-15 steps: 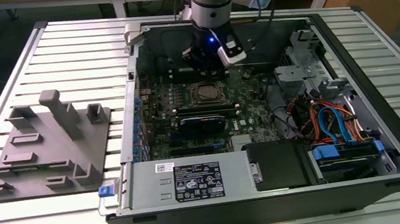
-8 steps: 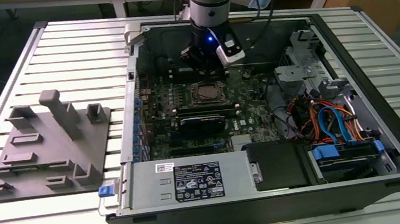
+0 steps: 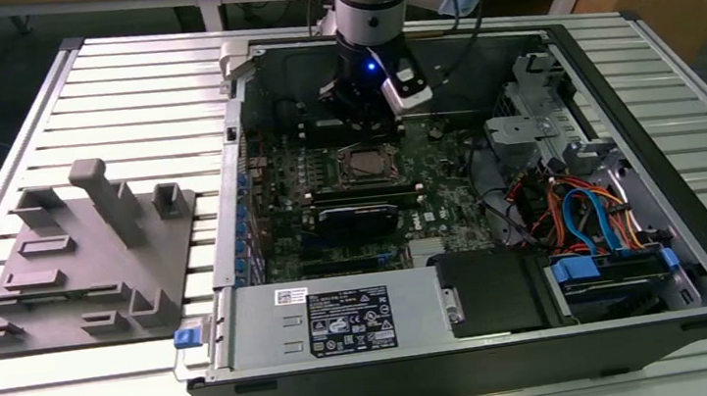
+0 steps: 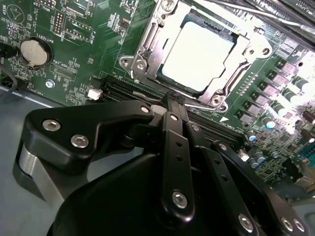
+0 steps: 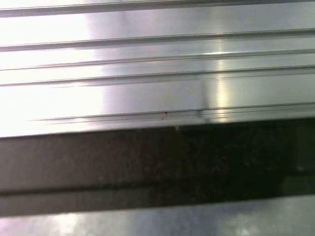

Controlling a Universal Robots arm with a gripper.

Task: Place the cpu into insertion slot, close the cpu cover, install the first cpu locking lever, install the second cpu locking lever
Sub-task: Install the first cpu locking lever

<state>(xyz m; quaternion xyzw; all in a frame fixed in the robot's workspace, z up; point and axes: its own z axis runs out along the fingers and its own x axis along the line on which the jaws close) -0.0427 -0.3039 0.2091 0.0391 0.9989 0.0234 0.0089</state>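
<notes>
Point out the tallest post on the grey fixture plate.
The post at the far side of the plate; it rises well above the shorter blocks.

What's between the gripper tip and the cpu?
In the second wrist view, only the near edge of the metal cover, lying closed around the cpu, sits between it and the gripper.

**Glare, blur and a blocked board**

In the second wrist view the tool [image 4: 174, 98] hides much of the motherboard [image 4: 74, 59] beside the cpu cover [image 4: 146, 51]. Glare washes out the cpu [image 4: 197, 54]. In the first wrist view the tabletop [image 5: 157, 59] is blurred.
</notes>
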